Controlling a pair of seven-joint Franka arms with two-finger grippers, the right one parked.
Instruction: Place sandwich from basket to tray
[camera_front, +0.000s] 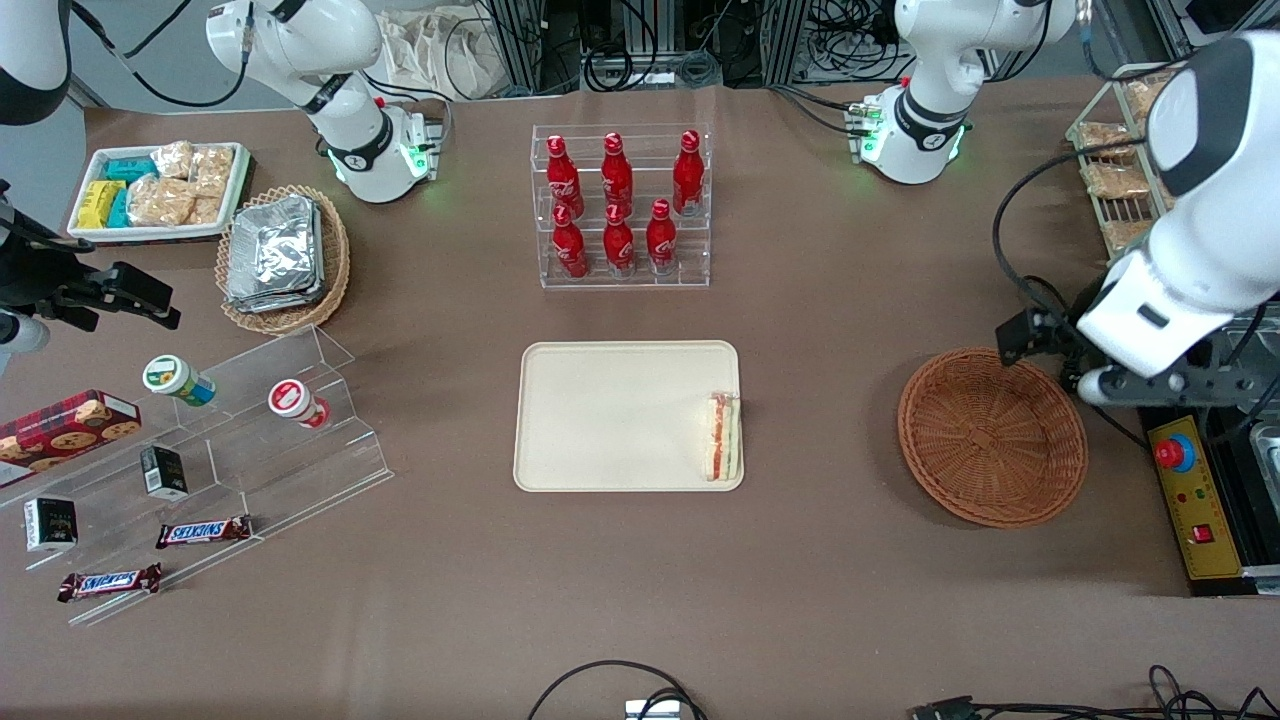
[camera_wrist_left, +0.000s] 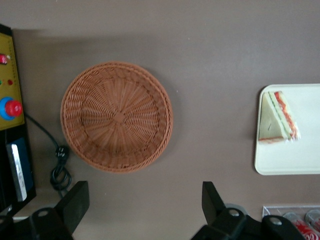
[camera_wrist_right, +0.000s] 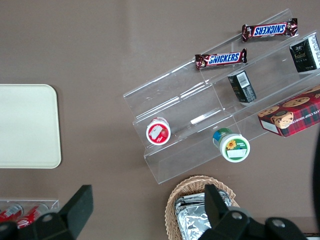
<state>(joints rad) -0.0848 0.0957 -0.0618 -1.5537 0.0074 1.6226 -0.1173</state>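
Observation:
The sandwich (camera_front: 723, 437) (camera_wrist_left: 278, 117) lies on the cream tray (camera_front: 600, 420) (camera_wrist_left: 305, 150), right at the tray's edge toward the working arm's end. Its orange-red filling edge shows. The round reddish-brown basket (camera_front: 990, 435) (camera_wrist_left: 117, 116) sits on the table beside the tray and has nothing in it. My gripper (camera_front: 1045, 350) (camera_wrist_left: 145, 202) hangs well above the table at the basket's rim, toward the working arm's end. It is open, with only bare table showing between its fingers.
A clear rack of red bottles (camera_front: 620, 205) stands farther from the front camera than the tray. A yellow control box (camera_front: 1195, 500) (camera_wrist_left: 7, 100) lies beside the basket. A clear stepped stand with snacks (camera_front: 230, 440) and a pale basket of foil packets (camera_front: 283, 255) are toward the parked arm's end.

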